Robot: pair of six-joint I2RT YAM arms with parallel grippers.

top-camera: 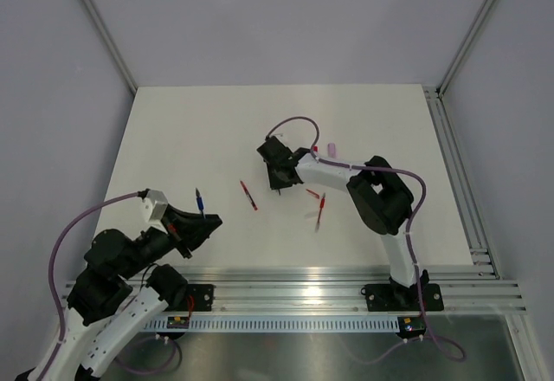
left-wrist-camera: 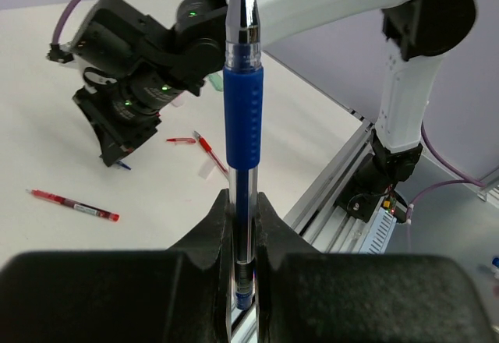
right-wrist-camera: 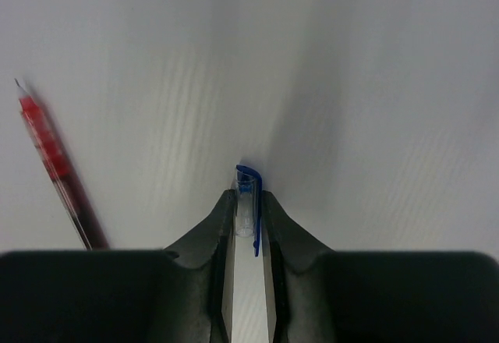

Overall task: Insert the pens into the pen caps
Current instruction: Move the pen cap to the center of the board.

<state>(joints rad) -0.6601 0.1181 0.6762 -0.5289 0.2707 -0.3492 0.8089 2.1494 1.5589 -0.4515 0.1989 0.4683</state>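
Left hand (left-wrist-camera: pixel 243 212) clamped on the blue pen (left-wrist-camera: pixel 243 101), tip jutting beyond its fingers; right hand (right-wrist-camera: pixel 248 207) pinches the blue cap (right-wrist-camera: pixel 247 183); align both axes squarely, then push gently.

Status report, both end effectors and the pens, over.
Left end effector shut on blue-gripped clear stick pen. Right end effector shut on clear blue-clipped cap. Thin red pen lies loose between them.
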